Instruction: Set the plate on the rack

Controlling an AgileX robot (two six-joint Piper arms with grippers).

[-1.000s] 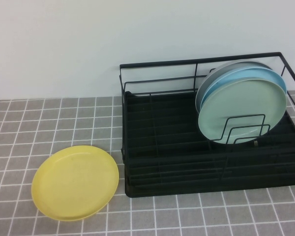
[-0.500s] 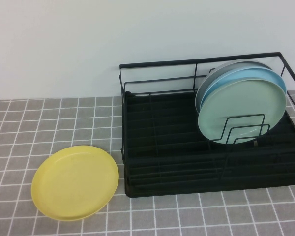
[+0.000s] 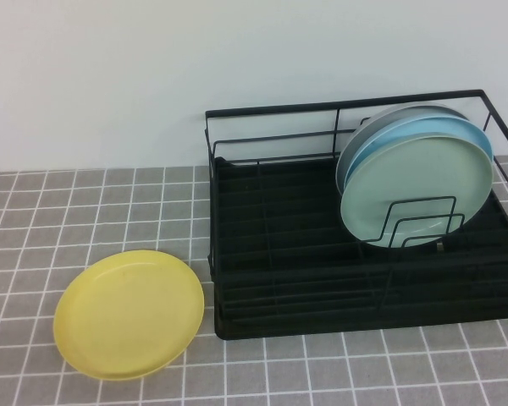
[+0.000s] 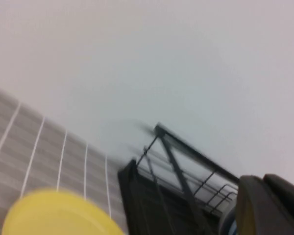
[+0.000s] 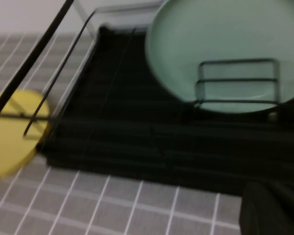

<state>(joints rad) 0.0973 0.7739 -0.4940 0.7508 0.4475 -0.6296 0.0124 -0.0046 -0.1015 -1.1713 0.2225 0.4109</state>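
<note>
Your left gripper (image 4: pixel 269 205) shows only as a dark blurred bulk at the edge of the left wrist view; you cannot tell there whether it is spread or closed. Your right gripper (image 5: pixel 272 208) is the same story in the right wrist view: a dark shape in the corner, its state impossible to read. Neither gripper nor either arm appears in the high view, and neither touches anything you can see.

From the left wrist camera you look across at the far-left corner of the rack (image 4: pixel 152 196) with the yellow plate (image 4: pixel 59 215) in front of it, both soft with blur. From the right wrist camera you see the rack's front edge, the pale green plate (image 5: pixel 220 49) standing behind its wire dividers, and a slice of the yellow plate off to the side on the bench.

In the high view, the yellow plate (image 3: pixel 129 313) lies flat and right side up on the grey tiled bench (image 3: pixel 68 211), just beside the rack's front-left corner but not touching it. The black wire dish rack (image 3: pixel 279 254) sits to its right, reaching back to the white wall (image 3: pixel 152 76). On the rack's right side, several plates stand on edge, leaning back: the pale green plate (image 3: pixel 415 190) in front, held by the upright dividers (image 3: pixel 419 222), and a light blue plate and a grey plate behind it. The rack's left part holds no plates.
</note>
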